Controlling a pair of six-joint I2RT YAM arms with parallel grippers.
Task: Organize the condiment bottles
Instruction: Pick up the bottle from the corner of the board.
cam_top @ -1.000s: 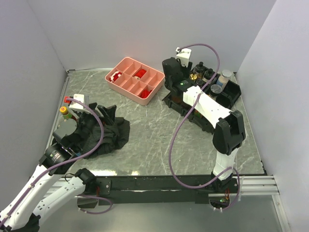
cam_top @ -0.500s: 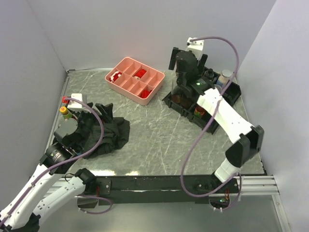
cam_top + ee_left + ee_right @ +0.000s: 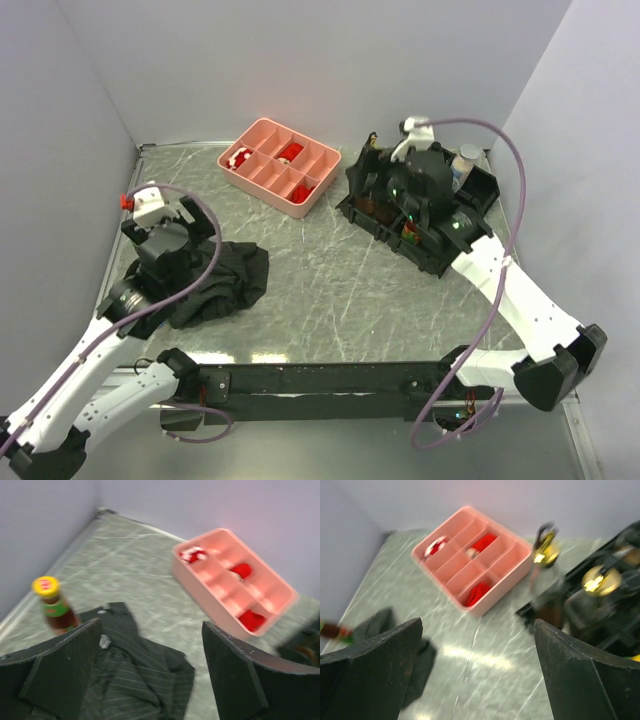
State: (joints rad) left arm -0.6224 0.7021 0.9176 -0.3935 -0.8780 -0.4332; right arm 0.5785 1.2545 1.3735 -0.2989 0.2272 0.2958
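A yellow-capped sauce bottle (image 3: 52, 605) with dark red contents stands on the table near the left wall, just left of my left gripper (image 3: 150, 645). That gripper is open with only the black cloth (image 3: 135, 675) below it. In the top view the left gripper (image 3: 165, 222) hides this bottle. My right gripper (image 3: 477, 645) is open and empty over bare table beside the black rack (image 3: 430, 262). The rack holds several condiment bottles, among them gold-spouted ones (image 3: 545, 550) and a grey-lidded shaker (image 3: 465, 157). In the top view the right gripper (image 3: 368, 178) hangs at the rack's left end.
A pink compartment tray (image 3: 300, 208) with red pieces sits at the back middle. The black cloth (image 3: 225, 280) lies crumpled at the front left. Grey walls close in the table on the left, back and right.
My right gripper has opened and drawn up and back from the rack, its arm swinging out to the right. My left arm has shifted back-left, now covering the yellow-capped bottle from above.
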